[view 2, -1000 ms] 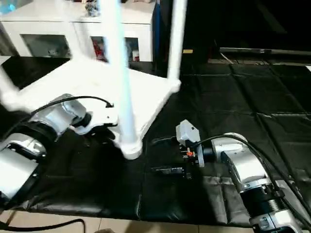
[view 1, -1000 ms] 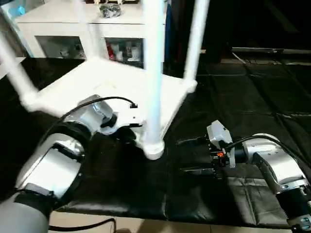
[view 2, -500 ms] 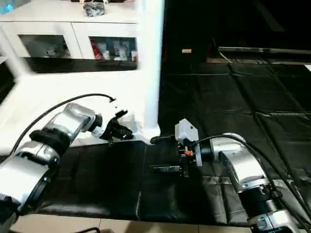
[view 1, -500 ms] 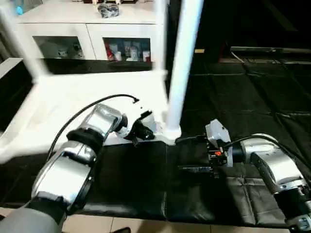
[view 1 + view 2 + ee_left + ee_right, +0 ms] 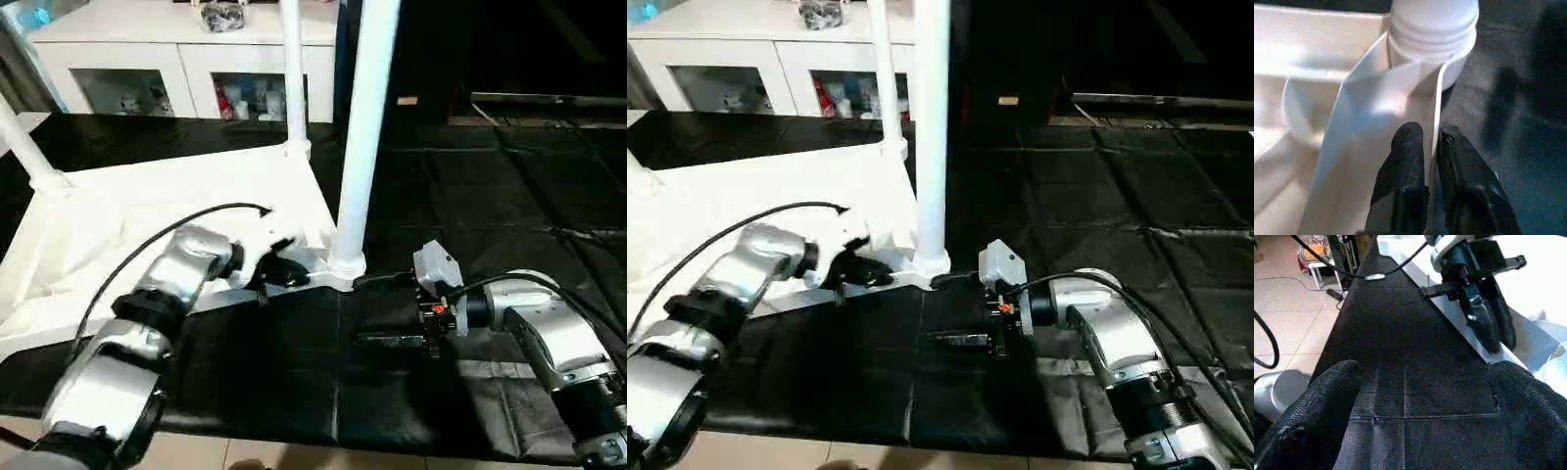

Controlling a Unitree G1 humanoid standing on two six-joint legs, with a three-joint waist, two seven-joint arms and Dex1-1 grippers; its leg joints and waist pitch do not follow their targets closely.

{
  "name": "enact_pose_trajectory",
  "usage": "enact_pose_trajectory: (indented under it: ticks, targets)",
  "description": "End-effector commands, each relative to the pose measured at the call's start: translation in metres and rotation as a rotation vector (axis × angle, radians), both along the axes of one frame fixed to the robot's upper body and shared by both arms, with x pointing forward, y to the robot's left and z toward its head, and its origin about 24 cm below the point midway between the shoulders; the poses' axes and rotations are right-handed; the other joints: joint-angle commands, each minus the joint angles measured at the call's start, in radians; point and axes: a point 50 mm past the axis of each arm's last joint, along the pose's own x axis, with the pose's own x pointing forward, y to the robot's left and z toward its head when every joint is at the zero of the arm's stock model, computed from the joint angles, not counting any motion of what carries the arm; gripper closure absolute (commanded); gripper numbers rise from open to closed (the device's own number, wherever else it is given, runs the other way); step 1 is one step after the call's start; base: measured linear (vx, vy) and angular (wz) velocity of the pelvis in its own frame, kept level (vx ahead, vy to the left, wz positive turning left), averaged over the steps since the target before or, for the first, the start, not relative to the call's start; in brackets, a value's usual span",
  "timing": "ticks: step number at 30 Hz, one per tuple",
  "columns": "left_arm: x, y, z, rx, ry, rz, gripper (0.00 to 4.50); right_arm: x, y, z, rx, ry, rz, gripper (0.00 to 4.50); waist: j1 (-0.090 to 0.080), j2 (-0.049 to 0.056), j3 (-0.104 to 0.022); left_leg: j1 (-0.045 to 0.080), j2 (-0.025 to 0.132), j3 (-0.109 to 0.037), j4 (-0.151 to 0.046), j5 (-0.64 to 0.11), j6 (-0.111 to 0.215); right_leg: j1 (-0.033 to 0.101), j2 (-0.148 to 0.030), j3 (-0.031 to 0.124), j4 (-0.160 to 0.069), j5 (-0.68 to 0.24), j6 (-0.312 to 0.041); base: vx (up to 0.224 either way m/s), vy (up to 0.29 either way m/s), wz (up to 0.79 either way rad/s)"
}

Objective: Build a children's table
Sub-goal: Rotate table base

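Note:
The children's table lies upside down on the black mat, its white top (image 5: 147, 211) facing up with the ribbed underside. One leg (image 5: 362, 137) stands in the near corner socket (image 5: 1432, 44), another leg (image 5: 291, 69) at the far corner, a third (image 5: 24, 147) at the left. My left gripper (image 5: 284, 272) is shut on the top's thin rim (image 5: 1432, 112) just beside the near socket, one finger on each side. My right gripper (image 5: 377, 310) hovers open over the mat to the right of that corner, nothing between its fingers (image 5: 1317, 406).
A white glass-door cabinet (image 5: 186, 59) stands behind the table. The black padded mat (image 5: 509, 196) stretches to the right and back. The mat's front edge meets tiled floor (image 5: 294, 455) close to me. A black cable (image 5: 196, 215) loops over my left forearm.
The table top has swung round on the mat, its near corner and leg moving right toward my right gripper. My left gripper moved with the rim. The right arm stayed put.

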Motion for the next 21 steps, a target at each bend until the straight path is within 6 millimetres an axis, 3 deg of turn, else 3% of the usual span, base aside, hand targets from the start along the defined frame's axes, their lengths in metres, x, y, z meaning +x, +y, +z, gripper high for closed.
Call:
enact_pose_trajectory:
  ticks: [1, 9, 10, 13, 14, 21]
  targets:
    - [0.0005, 0.0046, 0.0037, 0.004, -0.027, -0.002, 3.52, -0.0003, 0.0012, -0.0001, -0.003, -0.01, 0.004, 0.0, 0.005, -0.004, -0.075, 0.005, 0.027, -0.011, -0.061, -0.192, 0.071, 0.059, -0.079, 0.054, -0.087, -0.309, -0.137, 0.0, 0.0, 0.0]
    - [-0.0023, 0.0119, 0.0024, 0.001, -0.012, -0.009, 3.52, -0.0008, 0.0005, -0.0005, -0.007, -0.012, 0.007, 0.0, 0.009, -0.003, -0.076, 0.004, 0.028, -0.011, -0.062, -0.187, 0.065, 0.059, -0.081, 0.056, -0.085, -0.3, -0.134, 0.0, 0.0, 0.0]
    - [-0.0026, 0.0119, 0.0023, 0.001, -0.01, -0.01, 3.89, -0.0008, 0.0005, -0.0004, -0.007, -0.012, 0.007, 0.0, 0.009, -0.004, -0.077, 0.004, 0.03, -0.011, -0.062, -0.182, 0.065, 0.06, -0.081, 0.056, -0.082, -0.289, -0.139, 0.0, 0.0, 0.0]
    - [-0.0044, 0.0118, 0.0005, 0.013, -0.007, -0.025, 3.89, -0.0008, 0.0007, -0.0002, -0.006, -0.013, 0.007, 0.0, 0.01, -0.004, -0.077, 0.002, 0.029, -0.011, -0.06, -0.176, 0.067, 0.061, -0.081, 0.056, -0.08, -0.268, -0.147, 0.0, 0.0, 0.0]
    - [-0.0051, 0.0114, -0.0005, 0.019, -0.009, -0.033, 4.29, -0.0007, 0.0007, -0.0002, -0.006, -0.013, 0.007, 0.0, 0.01, -0.002, -0.078, 0.002, 0.03, -0.011, -0.06, -0.175, 0.067, 0.06, -0.082, 0.057, -0.079, -0.267, -0.147, 0.0, 0.0, 0.0]
    - [-0.0064, 0.0109, -0.0037, 0.036, -0.002, -0.045, 4.42, -0.0011, 0.0001, -0.0002, -0.007, -0.014, 0.005, 0.0, 0.008, -0.002, -0.078, 0.001, 0.03, -0.012, -0.06, -0.172, 0.067, 0.061, -0.081, 0.056, -0.078, -0.256, -0.148, 0.0, 0.0, 0.0]
